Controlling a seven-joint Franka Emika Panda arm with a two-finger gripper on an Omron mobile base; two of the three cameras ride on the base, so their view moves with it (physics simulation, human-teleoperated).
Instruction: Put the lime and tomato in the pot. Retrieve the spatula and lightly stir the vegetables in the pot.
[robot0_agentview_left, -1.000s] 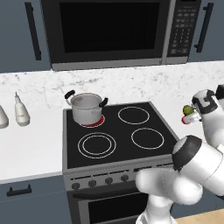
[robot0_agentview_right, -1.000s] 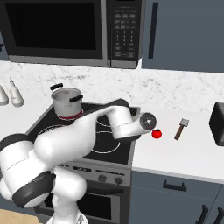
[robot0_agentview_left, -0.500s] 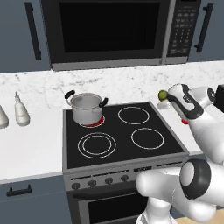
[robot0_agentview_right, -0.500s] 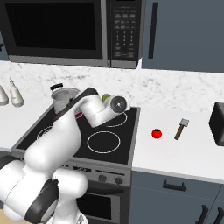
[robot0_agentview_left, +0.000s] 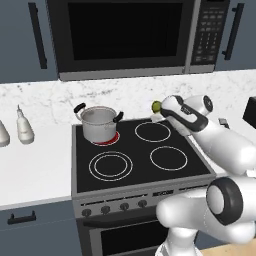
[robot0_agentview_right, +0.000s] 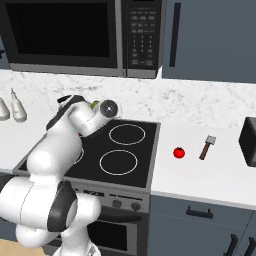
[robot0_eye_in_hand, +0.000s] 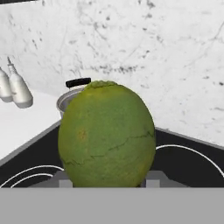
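A green lime (robot0_agentview_left: 156, 105) is clamped in my gripper (robot0_agentview_left: 160, 108), which is shut on it above the stove's back right burner, to the right of the pot. The steel pot (robot0_agentview_left: 100, 123) with black handles stands on the back left burner. In the hand view the lime (robot0_eye_in_hand: 107, 135) looms large between the fingertips, with the pot (robot0_eye_in_hand: 69, 99) partly hidden behind it. From the right base view the gripper (robot0_agentview_right: 98, 106) holds the lime (robot0_agentview_right: 94, 104) over the stove. The red tomato (robot0_agentview_right: 179, 152) and the spatula (robot0_agentview_right: 207, 147) lie on the counter right of the stove.
Two white bottles (robot0_agentview_left: 22, 127) stand on the left counter. A microwave (robot0_agentview_left: 125, 35) hangs over the black stove (robot0_agentview_left: 140, 165). A dark appliance (robot0_agentview_right: 248, 141) sits at the far right of the counter.
The arm has swung left from the right counter to above the stove's back burners, carrying the lime toward the pot. Tomato, spatula and pot have not moved.
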